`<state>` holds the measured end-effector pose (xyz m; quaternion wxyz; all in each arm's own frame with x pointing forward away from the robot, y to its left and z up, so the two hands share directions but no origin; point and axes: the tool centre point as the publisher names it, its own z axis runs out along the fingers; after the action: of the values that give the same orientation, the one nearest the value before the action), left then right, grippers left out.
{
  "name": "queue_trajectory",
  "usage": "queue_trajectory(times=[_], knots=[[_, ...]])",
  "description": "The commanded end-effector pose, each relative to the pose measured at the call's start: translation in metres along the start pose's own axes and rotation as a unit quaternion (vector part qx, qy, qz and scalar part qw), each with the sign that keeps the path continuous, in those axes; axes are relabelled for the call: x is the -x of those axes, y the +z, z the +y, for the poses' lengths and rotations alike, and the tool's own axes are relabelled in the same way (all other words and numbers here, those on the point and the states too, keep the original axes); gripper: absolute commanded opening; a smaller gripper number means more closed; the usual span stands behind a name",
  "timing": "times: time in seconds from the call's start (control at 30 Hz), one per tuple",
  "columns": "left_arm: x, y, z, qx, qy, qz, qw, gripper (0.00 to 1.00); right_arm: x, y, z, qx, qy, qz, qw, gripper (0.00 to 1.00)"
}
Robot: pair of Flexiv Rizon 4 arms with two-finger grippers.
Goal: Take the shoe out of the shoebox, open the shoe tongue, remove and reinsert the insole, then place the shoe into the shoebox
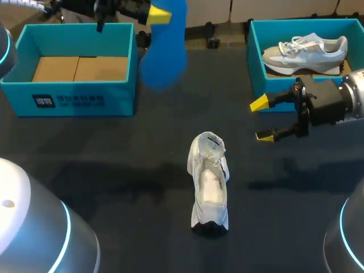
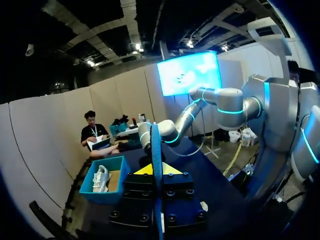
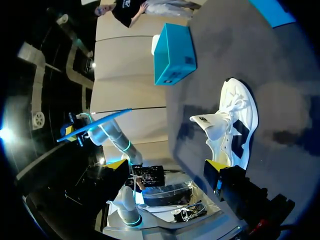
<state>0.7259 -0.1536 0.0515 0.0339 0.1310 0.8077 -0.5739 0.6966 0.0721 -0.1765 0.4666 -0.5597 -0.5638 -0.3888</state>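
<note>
In the left gripper (image 1: 159, 15), clamped between both yellow tips: a blue insole (image 1: 165, 51), held up in the air near the open teal left shoebox (image 1: 74, 85). At the middle of the dark worktop (image 1: 114, 170), apart from both boxes: the white shoe (image 1: 209, 185), resting on its sole, tongue pulled open. To its right, the right gripper (image 1: 263, 119), fingers spread and holding nothing, just in front of a second shoebox (image 1: 256, 68) with a grey-and-white sneaker (image 1: 307, 48) inside.
</note>
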Motion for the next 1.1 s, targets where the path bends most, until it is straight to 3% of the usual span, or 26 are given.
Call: queue_trajectory(times=[0.03,0.07,0.17,0.3,0.6,0.93,1.1], knots=[[-0.005,0.012,0.016,0.061,0.186,-0.041,0.980,0.00,0.001,0.002,0.000,0.000,0.000,-0.001,1.000,1.00],[-0.008,0.015,0.022,0.051,0.209,-0.046,0.975,0.00,0.001,0.002,0.000,0.000,0.000,-0.001,1.000,1.00],[-0.012,0.025,0.040,0.066,0.261,-0.063,0.961,0.00,0.001,0.002,0.000,0.000,0.000,-0.001,1.000,1.00],[-0.016,0.031,0.051,0.069,0.311,-0.076,0.945,0.00,0.001,0.002,0.000,0.000,0.000,-0.001,1.000,1.00],[-0.023,0.024,0.046,0.035,0.329,-0.093,0.939,0.00,0.001,0.002,0.000,0.000,0.000,-0.001,1.000,1.00],[-0.021,0.020,0.047,0.038,0.348,-0.104,0.931,0.00,0.001,0.002,0.000,0.000,0.000,-0.001,1.000,1.00],[-0.015,0.017,0.043,0.039,0.311,-0.096,0.945,0.00,0.001,0.002,0.000,0.000,0.000,-0.001,1.000,1.00]])
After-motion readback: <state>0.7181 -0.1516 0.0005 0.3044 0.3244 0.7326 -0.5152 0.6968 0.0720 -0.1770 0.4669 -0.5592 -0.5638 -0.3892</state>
